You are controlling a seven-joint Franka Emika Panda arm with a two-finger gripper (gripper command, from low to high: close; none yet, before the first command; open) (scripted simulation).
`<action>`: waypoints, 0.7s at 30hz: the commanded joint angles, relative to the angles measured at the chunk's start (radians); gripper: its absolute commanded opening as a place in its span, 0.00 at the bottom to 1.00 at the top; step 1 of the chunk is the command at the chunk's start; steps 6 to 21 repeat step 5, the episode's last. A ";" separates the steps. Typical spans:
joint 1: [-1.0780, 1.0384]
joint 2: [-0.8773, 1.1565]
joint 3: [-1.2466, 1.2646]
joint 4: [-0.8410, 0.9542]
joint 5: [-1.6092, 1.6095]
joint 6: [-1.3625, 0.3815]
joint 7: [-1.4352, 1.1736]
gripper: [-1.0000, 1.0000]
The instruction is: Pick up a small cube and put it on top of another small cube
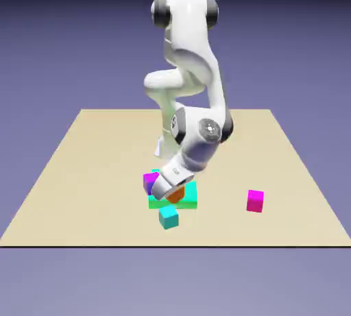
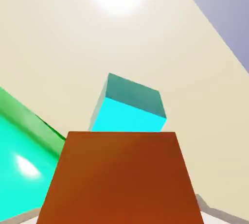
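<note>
Where the hand view looks along the gripper (image 2: 120, 213), the small orange cube (image 2: 120, 179) sits large at the bottom middle, between the two grey finger tips (image 2: 202, 202), and covers much of them. The gripper is closed on this cube, whose nearer part runs out of the picture at the bottom edge. Just past the cube's far edge, the cyan cube (image 2: 129, 114) shows a bright face and a darker one, its lower part hidden behind the orange cube. Off to the left of this view lies the green slab (image 2: 24, 164), with a teal top and a green side, also partly cut off by the orange cube. The pale table (image 2: 58, 48) fills most of the rest, with a glare spot near the top. In the exterior view, the white arm (image 1: 195, 147) slants down toward the exterior view's left, and its hand covers part of the orange cube and the slab. The orange cube appears in front of the slab's face, below the hand; whether they touch, I cannot tell. A purple cube (image 1: 150, 182) shows at the hand's left, partly covered by it. The cyan cube is just nearer the camera than the slab, turned at an angle, while a magenta cube (image 1: 255, 201) stands well apart at the exterior view's right.
</note>
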 commanded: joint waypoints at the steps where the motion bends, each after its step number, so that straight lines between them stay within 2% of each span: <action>1: -0.006 0.028 -0.003 -0.014 -0.008 0.043 0.006 0.00; 2: -0.006 0.028 -0.003 -0.014 -0.008 0.043 0.006 1.00; 5: 0.007 -0.030 0.003 0.014 0.002 -0.044 -0.003 1.00; 21: 0.007 -0.030 0.003 0.014 0.002 -0.044 -0.003 1.00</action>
